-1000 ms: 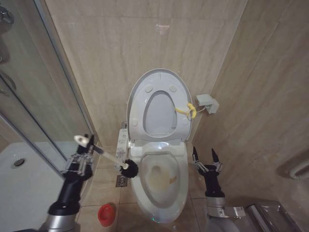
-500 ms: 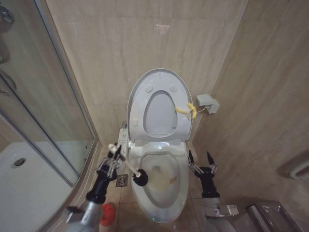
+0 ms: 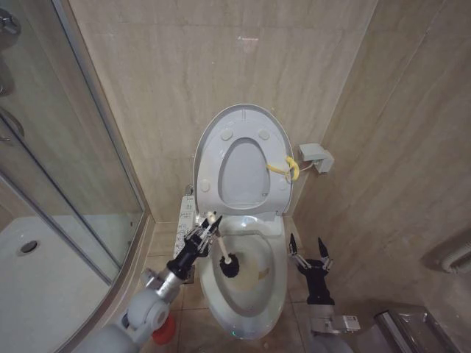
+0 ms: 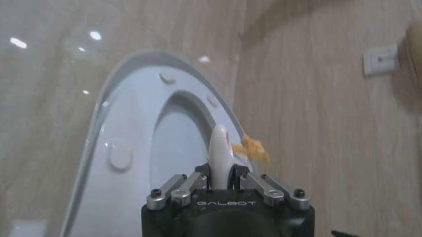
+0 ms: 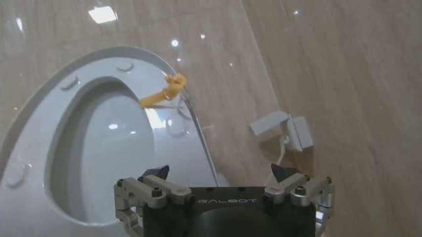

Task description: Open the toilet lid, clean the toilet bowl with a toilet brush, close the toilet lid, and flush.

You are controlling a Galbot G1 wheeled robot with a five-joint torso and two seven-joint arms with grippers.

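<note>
Over the stained toilet bowl [image 3: 246, 276], with the toilet lid [image 3: 239, 158] standing open against the wall, the risk I see is a swipe knocking the rim or flicking dirty water out (the thin handle could twist in the grip). The left gripper [image 3: 208, 227] reaches in from the bowl's left, fingers clamped on the toilet brush [image 3: 227, 263], bristle head down inside the bowl; the right gripper [image 3: 307, 254] waits beside the bowl's right, fingers apart and holding nothing.

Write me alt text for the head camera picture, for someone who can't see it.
The left tool holds the toilet brush with its black head inside the stained toilet bowl. The toilet lid stands raised against the tiled wall, and the right tool hangs open beside the bowl.
</note>
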